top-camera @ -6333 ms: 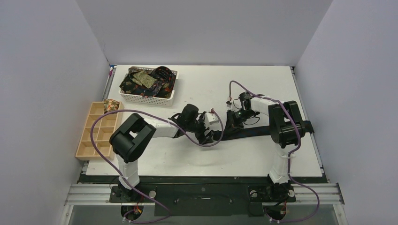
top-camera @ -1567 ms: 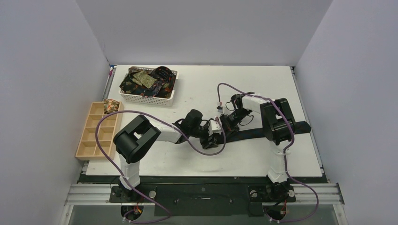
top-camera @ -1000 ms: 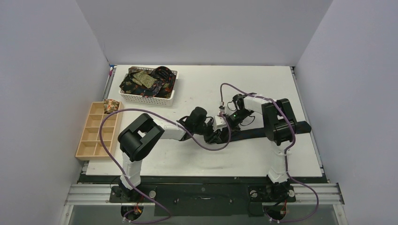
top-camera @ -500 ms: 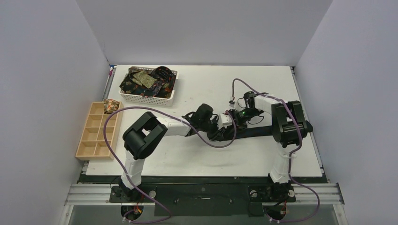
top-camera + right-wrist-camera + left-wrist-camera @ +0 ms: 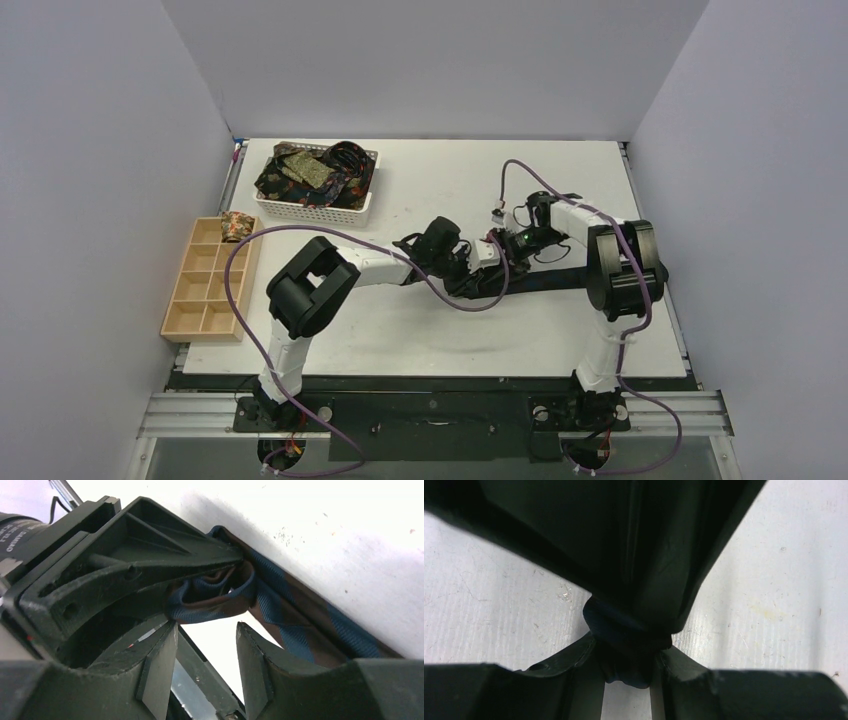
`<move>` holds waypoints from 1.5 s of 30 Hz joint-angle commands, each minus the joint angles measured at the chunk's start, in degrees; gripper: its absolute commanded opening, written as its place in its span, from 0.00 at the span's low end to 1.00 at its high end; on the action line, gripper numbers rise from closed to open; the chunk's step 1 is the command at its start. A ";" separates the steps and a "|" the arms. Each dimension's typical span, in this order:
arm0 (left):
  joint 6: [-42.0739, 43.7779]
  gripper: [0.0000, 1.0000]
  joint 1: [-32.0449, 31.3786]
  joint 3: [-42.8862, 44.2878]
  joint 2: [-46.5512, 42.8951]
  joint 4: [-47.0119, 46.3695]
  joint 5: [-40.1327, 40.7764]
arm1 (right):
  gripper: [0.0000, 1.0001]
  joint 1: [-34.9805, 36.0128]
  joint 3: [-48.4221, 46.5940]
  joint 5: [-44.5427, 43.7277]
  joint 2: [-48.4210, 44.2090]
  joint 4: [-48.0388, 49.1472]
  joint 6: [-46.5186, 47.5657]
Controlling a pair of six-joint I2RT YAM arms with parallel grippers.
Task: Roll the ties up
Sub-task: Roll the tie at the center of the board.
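Note:
A dark tie (image 5: 545, 280) lies flat across the middle of the table, and up close it shows blue and brown stripes (image 5: 300, 625). Its left end is wound into a small roll (image 5: 628, 635). My left gripper (image 5: 629, 657) is shut on that roll (image 5: 215, 597), with the wide flat part of the tie (image 5: 644, 545) running away from it. From above, the left gripper (image 5: 468, 276) sits at the tie's left end. My right gripper (image 5: 205, 652) stands open just beside the roll with nothing between its fingers; in the top view the right gripper (image 5: 502, 247) is next to the left one.
A white lattice basket (image 5: 362, 205) at the back left holds several more patterned ties (image 5: 310, 172). A pale wooden compartment tray (image 5: 190, 318) lies at the left edge, with one patterned roll (image 5: 236, 225) in its far cell. Purple cables loop over both arms.
My right gripper has opened and let go of the roll. Both grippers have shifted right along the tie, the left one now shut on the roll.

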State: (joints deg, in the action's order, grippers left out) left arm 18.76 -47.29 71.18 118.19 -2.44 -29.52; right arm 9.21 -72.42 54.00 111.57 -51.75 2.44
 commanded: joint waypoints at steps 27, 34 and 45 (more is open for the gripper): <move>1.95 0.52 0.84 -2.85 5.22 11.94 5.74 | 0.00 0.06 -1.37 -14.59 3.66 1.76 -0.57; -2.74 0.72 3.80 -10.69 -3.57 -7.17 -0.48 | 0.00 0.93 -1.52 -23.12 6.58 2.56 1.06; -3.34 0.76 4.13 -17.53 -0.77 -27.06 -5.58 | 0.00 2.25 -1.26 -31.33 9.42 3.65 1.11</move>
State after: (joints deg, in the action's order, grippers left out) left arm 18.06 -43.18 54.76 113.78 -26.02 -32.29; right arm 10.31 -75.77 40.23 116.79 -51.90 0.36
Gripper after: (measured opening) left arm 0.758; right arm 0.018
